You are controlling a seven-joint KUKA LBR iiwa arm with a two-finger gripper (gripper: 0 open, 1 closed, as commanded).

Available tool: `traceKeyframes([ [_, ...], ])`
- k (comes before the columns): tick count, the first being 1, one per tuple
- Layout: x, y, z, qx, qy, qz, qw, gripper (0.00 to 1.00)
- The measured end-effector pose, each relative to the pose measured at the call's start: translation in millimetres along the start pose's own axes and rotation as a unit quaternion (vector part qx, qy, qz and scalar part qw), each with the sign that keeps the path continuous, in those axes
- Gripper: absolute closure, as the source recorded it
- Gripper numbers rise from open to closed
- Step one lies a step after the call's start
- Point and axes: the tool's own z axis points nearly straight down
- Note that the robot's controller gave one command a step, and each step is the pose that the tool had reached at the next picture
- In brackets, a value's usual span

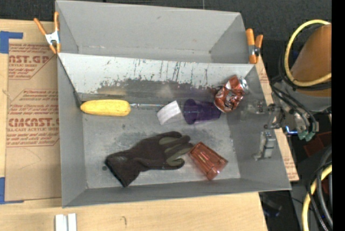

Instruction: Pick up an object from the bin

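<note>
Your pincer point(263, 144), released or clenched I cannot tell, hangs by the bin's right wall point(253, 170) and may scrape it descending.

One camera sits high up over the grey metal bin point(69, 133) and looks down into it. It leans a little, so the bin's back wall point(151, 30) looks big at the top of the picture and the front edge lies at the bottom. The camera is far enough back that the whole bin fits in, with some room all around. The bin floor point(102, 130) is near the middle. The robot arm point(315, 60) comes in from the right side.
</note>
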Motion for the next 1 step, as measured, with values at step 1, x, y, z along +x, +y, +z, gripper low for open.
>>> traceKeyframes([
  [1, -1.7, 0.8, -4.3, 0.001, -0.004, -0.001, 1.0, 0.0],
])
